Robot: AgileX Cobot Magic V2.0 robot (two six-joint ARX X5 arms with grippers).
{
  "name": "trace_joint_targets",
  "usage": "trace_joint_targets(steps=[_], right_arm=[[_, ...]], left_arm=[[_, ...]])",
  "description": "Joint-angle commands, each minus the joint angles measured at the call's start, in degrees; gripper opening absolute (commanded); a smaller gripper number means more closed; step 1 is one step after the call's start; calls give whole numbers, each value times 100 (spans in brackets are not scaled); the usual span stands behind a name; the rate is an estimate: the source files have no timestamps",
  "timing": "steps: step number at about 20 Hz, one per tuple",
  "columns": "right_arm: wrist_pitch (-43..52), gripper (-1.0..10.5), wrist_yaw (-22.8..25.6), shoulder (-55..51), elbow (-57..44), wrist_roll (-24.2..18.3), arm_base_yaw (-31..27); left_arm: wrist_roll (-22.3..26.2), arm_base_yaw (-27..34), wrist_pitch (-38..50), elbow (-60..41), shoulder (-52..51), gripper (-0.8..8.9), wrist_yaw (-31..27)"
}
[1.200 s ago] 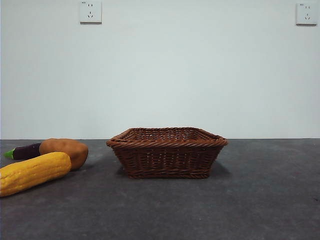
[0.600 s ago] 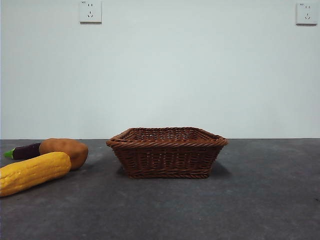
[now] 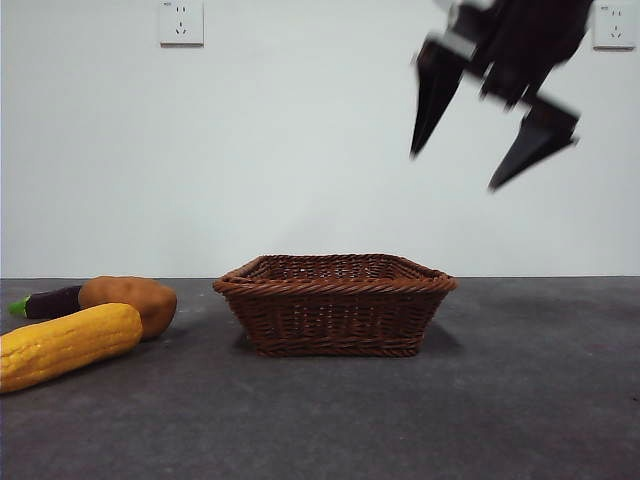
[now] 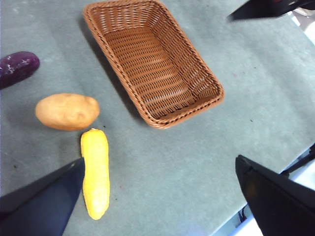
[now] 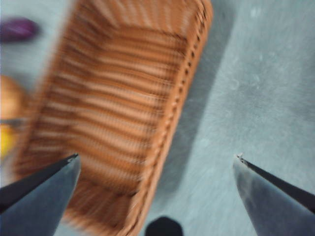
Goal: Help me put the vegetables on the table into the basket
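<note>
grey table point(image 3: 540, 400) holds the basket point(image 3: 334, 305) below the spread right end effector point(image 3: 492, 125), vegetables point(image 3: 70, 325) close together

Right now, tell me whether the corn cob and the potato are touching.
Cannot tell. In the left wrist view the corn cob tip sits right against the potato with no plain gap; the front view overlaps them.

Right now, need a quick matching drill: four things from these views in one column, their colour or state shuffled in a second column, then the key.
1. corn cob
2. potato
3. eggplant
4. basket

A. dark purple, green stem
B. woven, nothing inside
C. long, yellow
D. rounded, orange-brown

Pairs: 1-C, 2-D, 3-A, 4-B
</note>
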Motion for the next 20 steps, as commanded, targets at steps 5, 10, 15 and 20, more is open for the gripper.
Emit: trace_joint_targets(steps=[5, 10, 15, 20], right_arm=[[385, 657, 422, 1261, 527, 181, 363], [743, 554, 595, 1666, 586, 393, 433], [772, 531, 658, 1954, 588, 527, 442], [872, 272, 715, 2055, 588, 658, 522]], left_arm=[[-33, -24, 94, 31, 76, 657, 7], [-35, -24, 101, 31, 146, 657, -225], [-33, -24, 98, 31, 192, 657, -444], [-33, -24, 103, 31, 243, 657, -446]])
